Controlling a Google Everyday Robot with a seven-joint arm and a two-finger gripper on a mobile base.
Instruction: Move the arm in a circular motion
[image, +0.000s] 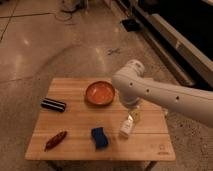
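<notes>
Circling motion, seemingly under way
The arm (150, 92) reaches over the table (75, 122); the gripper (132, 113) hangs centre-right, its state impossible to tell; next, a smooth arc.

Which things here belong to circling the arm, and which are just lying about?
Job: large white tubular robot arm; its gripper, hanging under the elbow.
Lying about: orange round bowl; black rectangular bar; reddish-brown oblong item; blue sponge; small white bottle; light wooden table.

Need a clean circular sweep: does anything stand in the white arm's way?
Possibly. The gripper hangs low under the white tubular arm, beside the round orange bowl and close to a small white object on the wooden table; a low circle could clip either.
</notes>
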